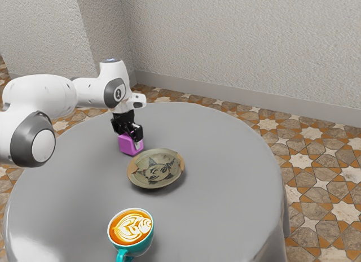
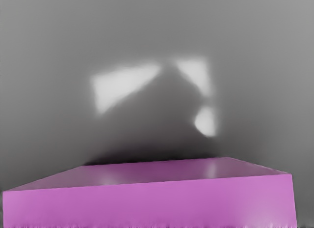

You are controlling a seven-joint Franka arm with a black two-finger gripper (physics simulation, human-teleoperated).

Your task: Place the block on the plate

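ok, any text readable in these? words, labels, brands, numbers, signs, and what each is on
Arm: small round mark near the hand, too small to read.
No other lettering that I can make out: the plate has a dark drawing, the cup a foam pattern, the block plain faces.

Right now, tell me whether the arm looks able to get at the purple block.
Yes, it looks so: the tool is right down at the block, with nothing visible in its way. The plate lies beside the block, and the cup stands well off.
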